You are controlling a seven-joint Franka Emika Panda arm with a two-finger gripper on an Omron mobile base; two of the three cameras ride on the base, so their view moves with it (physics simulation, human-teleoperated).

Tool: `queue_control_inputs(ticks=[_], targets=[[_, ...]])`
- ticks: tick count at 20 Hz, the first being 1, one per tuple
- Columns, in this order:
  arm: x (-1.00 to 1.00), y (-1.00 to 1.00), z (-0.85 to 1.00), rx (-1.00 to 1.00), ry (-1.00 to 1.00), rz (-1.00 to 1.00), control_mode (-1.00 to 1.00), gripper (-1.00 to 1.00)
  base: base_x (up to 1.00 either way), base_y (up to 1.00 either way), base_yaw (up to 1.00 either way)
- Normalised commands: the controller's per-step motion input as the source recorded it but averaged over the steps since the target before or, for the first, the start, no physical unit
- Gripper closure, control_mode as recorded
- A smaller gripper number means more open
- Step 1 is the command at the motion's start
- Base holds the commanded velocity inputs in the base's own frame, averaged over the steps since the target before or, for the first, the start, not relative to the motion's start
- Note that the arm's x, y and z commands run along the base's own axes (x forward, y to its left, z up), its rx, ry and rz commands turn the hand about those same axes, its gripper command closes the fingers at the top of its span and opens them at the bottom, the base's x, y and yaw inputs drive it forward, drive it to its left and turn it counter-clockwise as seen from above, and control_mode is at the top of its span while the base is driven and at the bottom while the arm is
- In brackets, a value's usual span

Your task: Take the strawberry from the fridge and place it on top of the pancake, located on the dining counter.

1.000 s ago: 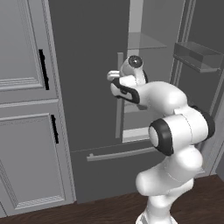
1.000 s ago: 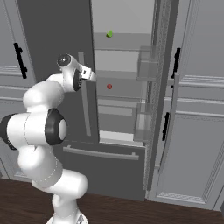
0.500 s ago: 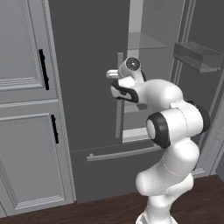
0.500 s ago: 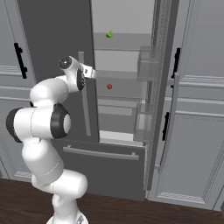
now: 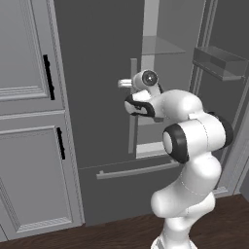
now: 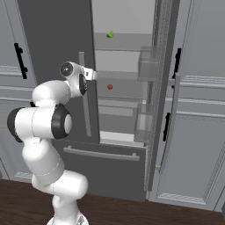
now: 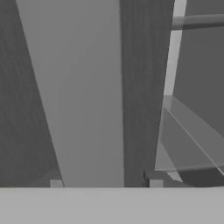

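The fridge (image 5: 97, 73) has its left door closed and its right door swung open. On a middle glass shelf inside lies the tiny red strawberry (image 6: 110, 87). My gripper (image 5: 124, 83) is at the top of the left door's long vertical handle (image 5: 132, 116). In the hand view that handle (image 7: 87, 109) is a broad pale bar between my fingertips (image 7: 57, 183). One tip touches its edge and the other stands a narrow gap off, so the gripper (image 7: 103, 183) is open around it. The pancake and the dining counter are out of view.
A small green cone-shaped item (image 6: 110, 34) sits on the upper shelf. The open right door (image 6: 154, 101) carries clear bins (image 5: 219, 61). Panelled grey cabinets (image 5: 29, 146) flank the fridge, and its bottom drawer (image 6: 105, 154) is closed.
My hand has eased a little toward the left door's handle. The fridge doors and the strawberry have not moved.
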Motion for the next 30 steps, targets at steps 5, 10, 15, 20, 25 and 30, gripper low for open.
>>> queue_control_inputs(ticks=[5,10,15,20,25,30], targets=[[-0.28,0.04,0.0,0.0,0.0,-0.03,-1.0,1.0,0.0,0.0,0.0],[-0.72,0.17,0.0,-0.02,0.0,-0.14,-1.0,1.0,0.0,0.0,0.0],[-0.91,0.19,0.02,-0.06,0.0,-0.17,-1.0,1.0,0.0,0.0,0.0],[-0.98,0.4,0.1,-0.09,0.0,-0.15,-1.0,1.0,0.0,0.0,0.0],[-0.95,0.4,0.17,-0.09,0.0,-0.12,-1.0,1.0,0.0,0.0,0.0],[-0.47,0.21,0.09,-0.11,0.03,-0.1,-1.0,1.0,0.0,0.0,0.0]])
